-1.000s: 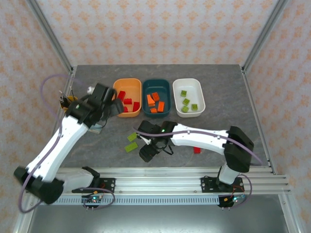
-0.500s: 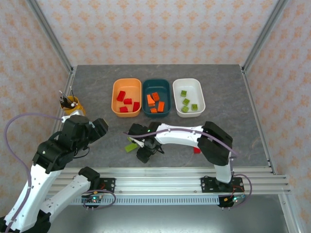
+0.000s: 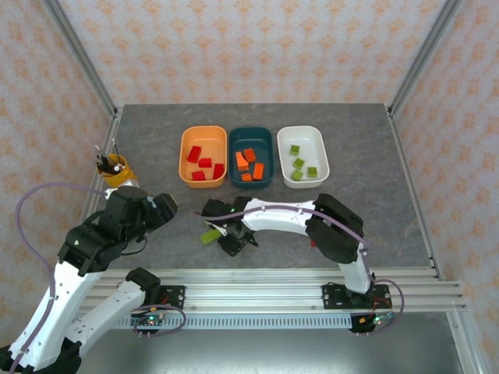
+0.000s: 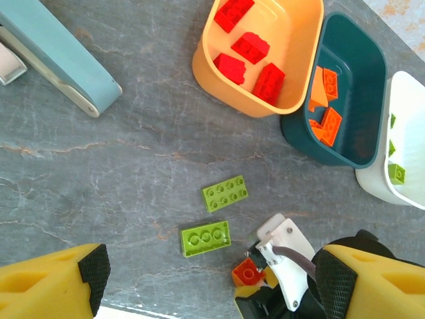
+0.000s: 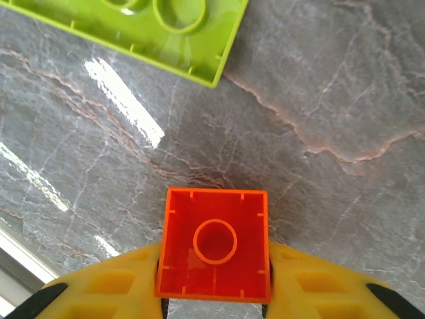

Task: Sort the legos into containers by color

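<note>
Top view: your right gripper [image 3: 234,243] is down low on the grey stone-pattern table [image 3: 374,156], just beside a flat light green plastic brick [image 3: 210,236]. Your left gripper [image 3: 161,209] hangs off to the left, well apart. Along the back sit the rounded orange plastic tub [image 3: 184,148] with red bricks, the dark teal plastic tub [image 3: 231,156] with orange ones, and the white plastic tub [image 3: 323,152] with green ones.

Left wrist view: the left fingers [image 4: 93,266] are spread wide with nothing between them. Two green bricks lie loose near each other.

Right wrist view: the right fingers [image 5: 119,279] pinch a small square orange plastic brick [image 5: 214,242] by its two sides, close over the table. Lift straight up first to clear the green brick. Centre over the teal tub and let go low, because the other tubs sit tight on both sides.
</note>
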`<state>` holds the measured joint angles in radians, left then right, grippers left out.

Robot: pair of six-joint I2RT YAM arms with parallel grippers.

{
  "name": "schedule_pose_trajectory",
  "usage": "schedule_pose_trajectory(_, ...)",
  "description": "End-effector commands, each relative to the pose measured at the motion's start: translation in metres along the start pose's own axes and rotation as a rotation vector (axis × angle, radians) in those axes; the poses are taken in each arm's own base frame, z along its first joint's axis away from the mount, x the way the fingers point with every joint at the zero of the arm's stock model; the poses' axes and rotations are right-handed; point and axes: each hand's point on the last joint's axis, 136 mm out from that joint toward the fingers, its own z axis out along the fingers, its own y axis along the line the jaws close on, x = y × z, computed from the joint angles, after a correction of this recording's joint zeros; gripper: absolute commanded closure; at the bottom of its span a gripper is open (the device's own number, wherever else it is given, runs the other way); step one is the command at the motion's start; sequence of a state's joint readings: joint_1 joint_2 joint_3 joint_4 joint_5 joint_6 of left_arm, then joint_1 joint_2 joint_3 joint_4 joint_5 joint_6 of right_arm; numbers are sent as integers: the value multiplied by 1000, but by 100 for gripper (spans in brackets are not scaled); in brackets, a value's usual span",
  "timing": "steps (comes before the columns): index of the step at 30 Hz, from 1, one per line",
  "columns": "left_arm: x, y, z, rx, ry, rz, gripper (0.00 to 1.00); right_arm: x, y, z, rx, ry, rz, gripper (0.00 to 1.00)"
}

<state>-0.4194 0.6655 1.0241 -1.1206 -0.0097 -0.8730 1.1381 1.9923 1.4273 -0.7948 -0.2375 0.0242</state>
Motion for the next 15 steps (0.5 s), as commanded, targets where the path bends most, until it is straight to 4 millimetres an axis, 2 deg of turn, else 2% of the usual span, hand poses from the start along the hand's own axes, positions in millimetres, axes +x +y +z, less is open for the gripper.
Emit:
schedule_pose_trajectory(1,-1,-15,3,66,3,3,16,-16,-14,-26,52,-81,55,66)
schedule_pose_trajectory(3,-1,-27,7,109,16,5,16,-24,-36,-49,79,-137,129,66)
schedule_pose_trajectory(8,5,-59,30,192,87,0,16,-48,-123,-108,138,-274,410,66)
schedule_pose_trajectory(11,5,-76,44,218,102,-17,16,-61,-169,-121,181,-297,528,66)
schedule_pose_trajectory(15,-1,-91,58,233,92,-30,16,-84,-218,-121,278,-292,625,67)
